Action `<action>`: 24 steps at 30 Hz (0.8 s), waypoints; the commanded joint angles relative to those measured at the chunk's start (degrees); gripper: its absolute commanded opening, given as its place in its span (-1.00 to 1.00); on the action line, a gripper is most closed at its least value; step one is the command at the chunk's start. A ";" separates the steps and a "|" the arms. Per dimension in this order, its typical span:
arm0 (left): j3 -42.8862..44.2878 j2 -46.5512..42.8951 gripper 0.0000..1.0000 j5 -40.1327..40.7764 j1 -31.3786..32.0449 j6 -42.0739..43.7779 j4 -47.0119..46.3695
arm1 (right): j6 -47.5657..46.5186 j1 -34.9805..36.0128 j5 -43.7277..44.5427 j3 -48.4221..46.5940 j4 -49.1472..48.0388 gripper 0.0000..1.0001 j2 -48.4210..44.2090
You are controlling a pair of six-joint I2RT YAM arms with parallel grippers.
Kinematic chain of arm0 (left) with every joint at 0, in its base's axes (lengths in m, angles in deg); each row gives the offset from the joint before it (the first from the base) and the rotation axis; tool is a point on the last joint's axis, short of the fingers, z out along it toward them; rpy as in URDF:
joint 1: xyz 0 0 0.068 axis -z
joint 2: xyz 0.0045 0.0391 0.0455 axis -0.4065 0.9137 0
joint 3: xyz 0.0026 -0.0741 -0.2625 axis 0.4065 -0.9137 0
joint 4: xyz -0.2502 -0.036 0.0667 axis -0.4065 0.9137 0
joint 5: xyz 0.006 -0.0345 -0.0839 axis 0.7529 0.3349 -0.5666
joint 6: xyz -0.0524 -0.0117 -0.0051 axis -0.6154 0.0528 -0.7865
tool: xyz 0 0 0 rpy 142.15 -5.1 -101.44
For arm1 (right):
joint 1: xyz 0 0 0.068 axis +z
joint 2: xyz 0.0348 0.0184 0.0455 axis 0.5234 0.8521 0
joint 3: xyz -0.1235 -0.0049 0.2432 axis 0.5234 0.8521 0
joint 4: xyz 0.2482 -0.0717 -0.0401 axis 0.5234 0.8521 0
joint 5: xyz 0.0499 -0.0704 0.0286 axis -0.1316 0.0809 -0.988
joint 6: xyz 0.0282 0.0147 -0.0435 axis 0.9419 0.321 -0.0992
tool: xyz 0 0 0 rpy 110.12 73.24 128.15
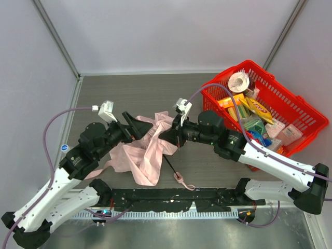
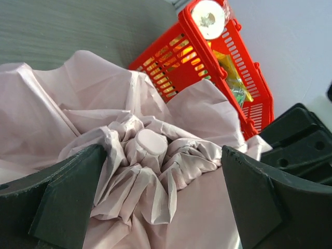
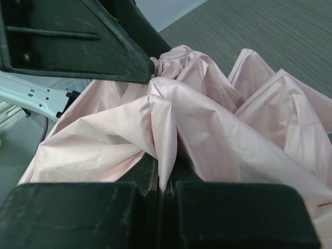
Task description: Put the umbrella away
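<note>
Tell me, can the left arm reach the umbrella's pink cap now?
Probably yes: the left gripper is open, the pink cap of the umbrella lies ahead between its fingers, and only loose fabric surrounds it.

Red plastic mesh basket (image 1: 293, 101) at right edge of top view, on table, partly filled. White tape-like roll (image 1: 239, 81) on top at basket's far corner. Yellow packets (image 1: 258, 108) and green box (image 1: 254, 124) inside; other packets too small to tell. Grey wood-grain tabletop (image 1: 124, 93). Pale enclosure walls (image 1: 171, 31) behind. Black perforated rail (image 1: 171, 196) along bottom edge.

Left wrist view: same basket (image 2: 171, 62) upper centre, roll (image 2: 210, 15) at top.
</note>
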 commanded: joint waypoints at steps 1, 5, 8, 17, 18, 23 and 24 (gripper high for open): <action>-2.62 4.24 0.99 -3.83 0.03 -3.87 -12.85 | -0.11 -0.15 -1.40 -3.70 -6.63 -1.00 -1.17; -1.73 8.21 0.99 -3.83 0.12 -3.95 -14.24 | 0.07 -0.15 -2.01 -3.79 -6.63 -1.00 -1.87; -2.96 10.67 0.99 -6.11 0.03 -5.27 -18.72 | 0.16 -0.15 -2.71 -3.62 -6.54 -1.00 -1.96; -6.13 12.53 -0.66 -10.33 0.03 -5.19 -30.60 | -0.81 -0.24 -1.67 -3.26 -1.19 -1.00 -3.98; -6.22 12.44 -0.83 -10.86 0.03 -4.66 -31.21 | -0.81 -0.16 -0.96 -3.87 0.91 -0.99 -4.51; -5.96 11.12 -1.00 -13.76 0.03 -2.20 -33.67 | 3.66 -0.07 10.28 -10.28 17.34 -0.51 -4.60; -5.96 10.86 -1.00 -14.46 0.03 -1.76 -34.46 | 4.19 -0.07 12.38 -12.30 22.23 -0.23 -4.69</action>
